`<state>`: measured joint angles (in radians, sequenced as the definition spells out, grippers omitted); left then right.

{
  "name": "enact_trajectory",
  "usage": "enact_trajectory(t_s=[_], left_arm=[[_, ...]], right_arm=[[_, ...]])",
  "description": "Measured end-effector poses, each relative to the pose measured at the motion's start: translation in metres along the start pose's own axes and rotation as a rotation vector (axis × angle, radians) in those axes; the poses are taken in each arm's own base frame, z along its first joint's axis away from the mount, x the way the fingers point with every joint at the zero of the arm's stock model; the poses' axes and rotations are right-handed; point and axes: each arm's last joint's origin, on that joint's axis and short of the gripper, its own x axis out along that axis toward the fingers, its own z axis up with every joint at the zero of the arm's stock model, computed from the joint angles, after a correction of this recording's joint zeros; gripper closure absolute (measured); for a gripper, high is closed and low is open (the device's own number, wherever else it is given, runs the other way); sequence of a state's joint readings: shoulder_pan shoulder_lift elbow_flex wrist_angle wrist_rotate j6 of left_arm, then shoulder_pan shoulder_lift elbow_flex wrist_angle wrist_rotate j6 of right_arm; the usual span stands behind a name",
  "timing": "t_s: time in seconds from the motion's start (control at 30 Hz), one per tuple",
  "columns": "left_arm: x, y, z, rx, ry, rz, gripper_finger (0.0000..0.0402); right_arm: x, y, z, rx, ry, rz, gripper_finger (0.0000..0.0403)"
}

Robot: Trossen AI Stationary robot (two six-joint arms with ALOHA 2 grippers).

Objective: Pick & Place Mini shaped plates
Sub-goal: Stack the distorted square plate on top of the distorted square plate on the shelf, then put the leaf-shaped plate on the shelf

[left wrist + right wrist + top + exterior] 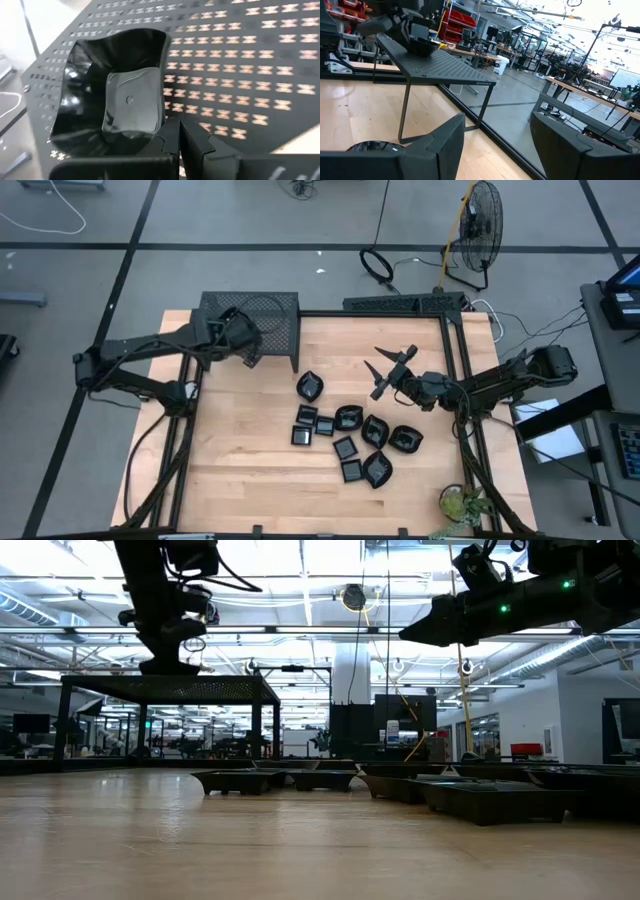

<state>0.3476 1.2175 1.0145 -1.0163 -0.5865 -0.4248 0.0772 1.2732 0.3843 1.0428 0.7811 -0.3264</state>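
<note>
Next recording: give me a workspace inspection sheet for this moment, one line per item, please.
Surface: pale wooden table, bare towards the near edge.
Job's things: ten mini shaped plates clustered on the table right of centre; one more plate on the black mesh rack, at the left gripper.
Clutter: a leafy green item at the table's near right corner.
Grippers: left gripper over the rack, shut on the plate's rim; right gripper open, hovering above the table beyond the cluster.
Cables: loops on the floor behind the table.
Surroundings: a standing fan behind; no people seen.
</note>
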Motion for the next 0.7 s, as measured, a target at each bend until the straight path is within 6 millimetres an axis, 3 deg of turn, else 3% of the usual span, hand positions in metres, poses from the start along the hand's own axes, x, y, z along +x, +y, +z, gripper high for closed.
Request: enact_trajectory(t_s=[0.33,0.47,0.57,0.7], left_arm=[[0.009,0.017,0.002,-0.034,0.044,0.097,0.0397],[0.008,0.017,0.002,-0.023,0.044,0.063,0.0376],[-0.003,0.010,0.002,-0.021,-0.028,-0.006,0.0371],[-0.032,0.001,0.005,0.004,-0.240,-0.141,0.0382]], right_arm=[[0.000,0.000,0.000,0.000,0.000,0.000,0.0190],[0.000,0.000,0.000,0.000,0.000,0.000,0.0190],[0.000,0.000,0.000,0.000,0.000,0.000,0.0190],[0.000,0.000,0.000,0.000,0.000,0.000,0.0190]])
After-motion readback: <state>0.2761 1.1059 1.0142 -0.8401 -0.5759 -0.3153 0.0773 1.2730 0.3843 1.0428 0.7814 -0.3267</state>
